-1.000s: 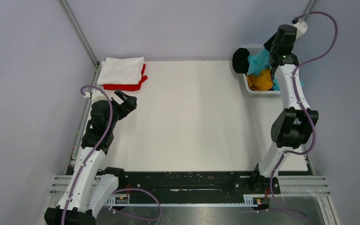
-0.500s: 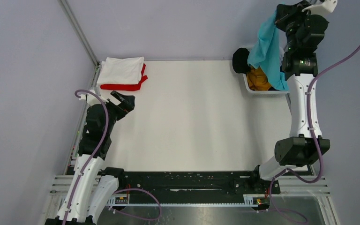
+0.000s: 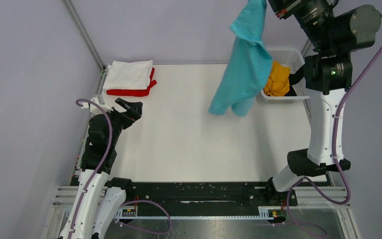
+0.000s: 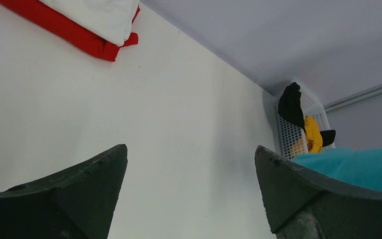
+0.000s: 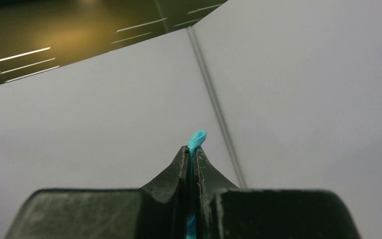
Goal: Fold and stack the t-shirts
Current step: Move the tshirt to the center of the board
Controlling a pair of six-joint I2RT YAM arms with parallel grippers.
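My right gripper (image 5: 191,149) is shut on the turquoise t-shirt (image 3: 243,64), held high at the top of the top view; the shirt hangs free above the table's back right. A sliver of its cloth (image 5: 197,137) pokes out between the fingers. The folded white t-shirt (image 3: 128,74) lies on the folded red t-shirt (image 3: 129,91) at the back left. The mustard-yellow t-shirt (image 3: 277,79) and the black t-shirt (image 4: 291,104) sit in the basket. My left gripper (image 3: 128,105) is open and empty, well above the table near the stack.
The white mesh basket (image 3: 291,56) stands at the back right by the right wall. Grey walls close in the table (image 3: 189,134) at back and sides. A black rail runs along the near edge.
My right arm has risen and swung left, pulling the turquoise shirt out of the basket so it hangs over the table. The left arm has hardly moved.
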